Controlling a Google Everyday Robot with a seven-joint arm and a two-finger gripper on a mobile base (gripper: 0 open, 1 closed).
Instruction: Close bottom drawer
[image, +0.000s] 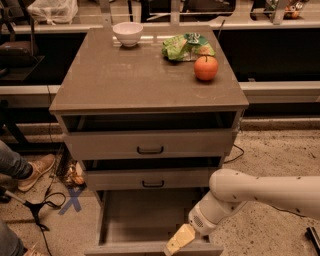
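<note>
No words or numbers could be read; print on the crumpled green packet was illegible. A blue X marked the floor. The tan gripper sat at the front edge of the grey-brown bottom drawer.

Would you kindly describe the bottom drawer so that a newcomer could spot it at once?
Find the grey-brown cabinet with a bowl on top. Of its three stacked drawers, the bottom drawer is the lowest, with the gripper at its front edge. Unlike the two above, it is pulled far out, showing its long tray.
</note>
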